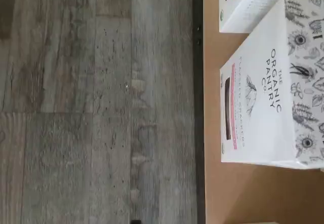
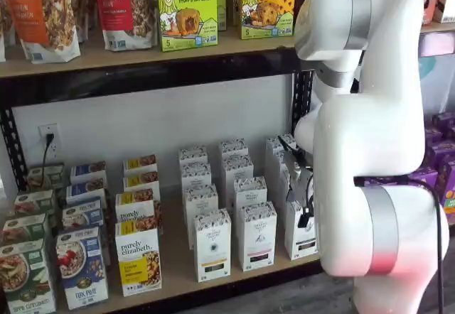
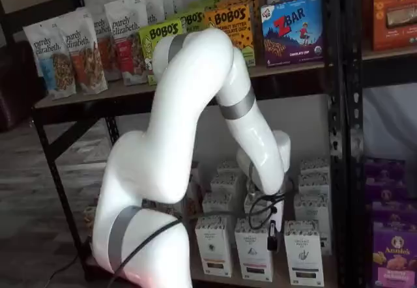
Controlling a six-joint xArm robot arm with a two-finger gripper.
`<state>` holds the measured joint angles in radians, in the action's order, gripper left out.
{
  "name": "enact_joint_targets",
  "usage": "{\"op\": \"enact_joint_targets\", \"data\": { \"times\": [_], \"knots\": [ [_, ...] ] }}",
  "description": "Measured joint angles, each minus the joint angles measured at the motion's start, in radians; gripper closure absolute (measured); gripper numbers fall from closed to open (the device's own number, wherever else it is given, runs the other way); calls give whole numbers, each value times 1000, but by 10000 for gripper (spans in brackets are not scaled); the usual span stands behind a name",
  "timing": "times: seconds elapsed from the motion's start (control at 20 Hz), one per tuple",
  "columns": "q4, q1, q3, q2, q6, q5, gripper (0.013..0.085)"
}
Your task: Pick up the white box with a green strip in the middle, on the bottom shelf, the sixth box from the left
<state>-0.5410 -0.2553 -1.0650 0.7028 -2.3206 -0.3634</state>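
Observation:
The white box (image 2: 302,241) stands at the right end of the front row on the bottom shelf (image 2: 178,277), its upper half hidden behind my gripper (image 2: 304,211). It also shows in a shelf view (image 3: 303,254), just right of the gripper (image 3: 271,238). The black fingers hang in front of the row at box-top height, and no gap or grasp can be made out. The wrist view shows a white Organic Pantry box (image 1: 263,102) with a pink strip and dark label on the tan board (image 1: 243,193). I cannot tell which box of the row it is.
More white boxes (image 2: 257,237) (image 2: 212,246) stand left of the white box, with rows behind. A yellow-labelled granola box (image 2: 137,261) stands further left. The black rack post (image 3: 339,138) and purple boxes (image 3: 391,249) are to the right. Grey plank floor (image 1: 101,107) lies below the shelf edge.

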Motion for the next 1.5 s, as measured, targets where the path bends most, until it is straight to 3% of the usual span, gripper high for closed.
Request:
{"op": "enact_joint_targets", "data": {
  "times": [0.05, 0.1, 0.2, 0.5, 1.5],
  "knots": [
    [36, -2, -12, 4, 33, -16, 130],
    [104, -2, -51, 23, 99, -51, 130],
    [133, 5, -97, 52, 135, -69, 130],
    [117, 18, -161, 103, 135, -40, 130],
    [90, -22, -310, 242, 68, 4, 130]
  ]
}}
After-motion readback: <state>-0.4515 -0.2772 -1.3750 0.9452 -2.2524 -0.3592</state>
